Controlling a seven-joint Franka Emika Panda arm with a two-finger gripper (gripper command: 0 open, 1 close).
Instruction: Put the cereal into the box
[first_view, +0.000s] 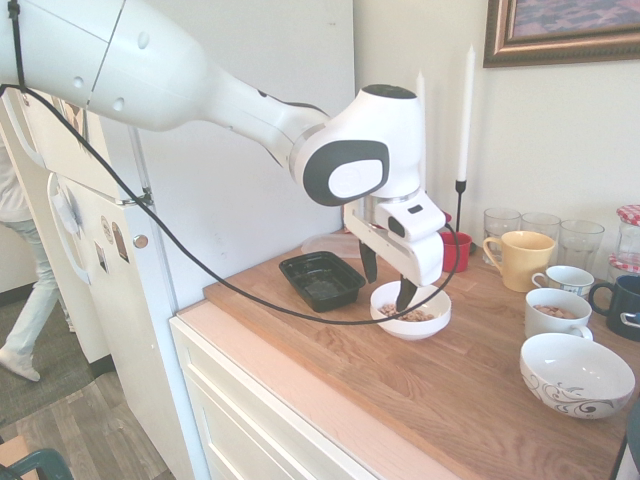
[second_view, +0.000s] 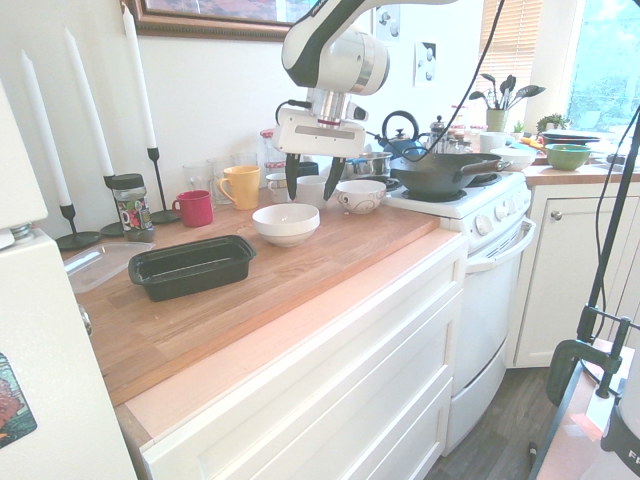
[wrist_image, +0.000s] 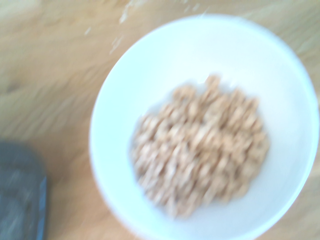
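Observation:
The cereal is a heap of tan pieces lying in a white bowl on the wooden counter. From outside, the cereal shows just inside the bowl. My gripper hangs open right above that bowl, fingers pointing down and holding nothing. In the second exterior view the gripper sits just over the bowl. The box, a shallow black tray, stands empty beside the bowl; the box is towards the fridge end, and a corner of the box shows in the wrist view.
A yellow mug, white cups, a patterned bowl, glasses and a red cup crowd the counter's far side. Candles line the wall. A clear lid lies by the box. A stove adjoins.

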